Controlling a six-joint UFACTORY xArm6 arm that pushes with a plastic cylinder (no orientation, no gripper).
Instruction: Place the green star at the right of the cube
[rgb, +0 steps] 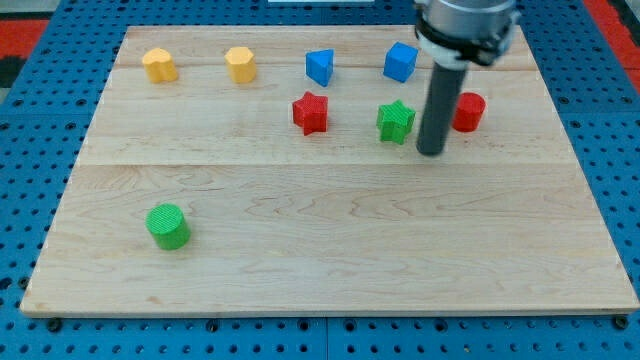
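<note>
The green star (396, 121) lies on the wooden board at the upper right of the middle. The blue cube (400, 62) sits just above it, near the view's top. My tip (431, 151) stands on the board just right of the green star and slightly below it, a small gap apart. The rod rises from the tip toward the view's top and passes close to the red cylinder (469, 111) to its right.
A red star (311, 112) lies left of the green star. A blue triangular block (320, 67) sits above it. Two yellow blocks (159, 65) (240, 64) are at the top left. A green cylinder (167, 226) is at the lower left. The board edge (330, 312) runs along the bottom.
</note>
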